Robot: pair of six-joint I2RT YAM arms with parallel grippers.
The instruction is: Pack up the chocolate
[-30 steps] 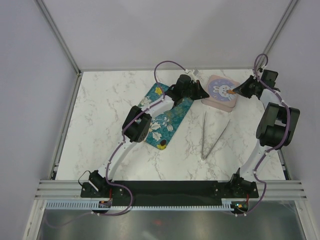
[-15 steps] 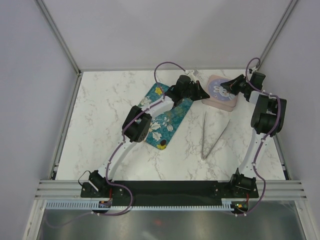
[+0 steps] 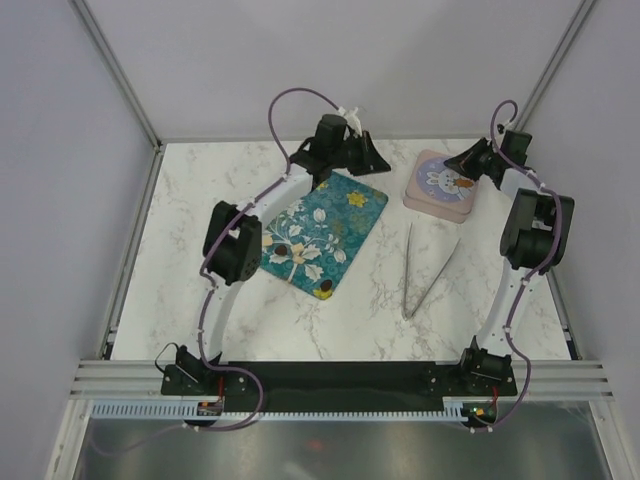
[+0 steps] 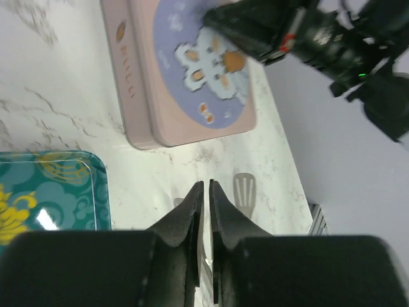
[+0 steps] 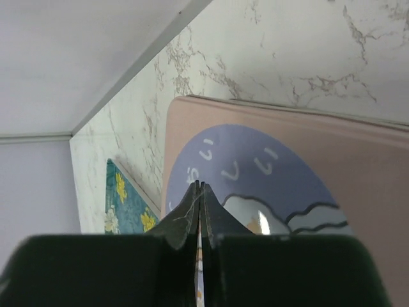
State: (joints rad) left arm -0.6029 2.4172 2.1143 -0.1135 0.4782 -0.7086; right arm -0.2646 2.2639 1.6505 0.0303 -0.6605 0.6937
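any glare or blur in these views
Left wrist: white glare spot on the teal tray, its own fingers soft and out of focus. Right wrist: fingers blurred too, pink tin fairly sharp. Top external: evenly lit, sharp throughout.

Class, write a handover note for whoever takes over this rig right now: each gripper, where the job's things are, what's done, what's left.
Left gripper: shut, empty, by the far end of the teal tray.
Right gripper: shut, empty, tip over the lid of the pink bunny tin.
Chocolate: out of sight, likely in the shut tin; count unclear.
Tongs: lying on the table, right of the tray.
Done: chocolate packed, as far as I can tell; tin lid on.
Left: probably just draw the arms back.
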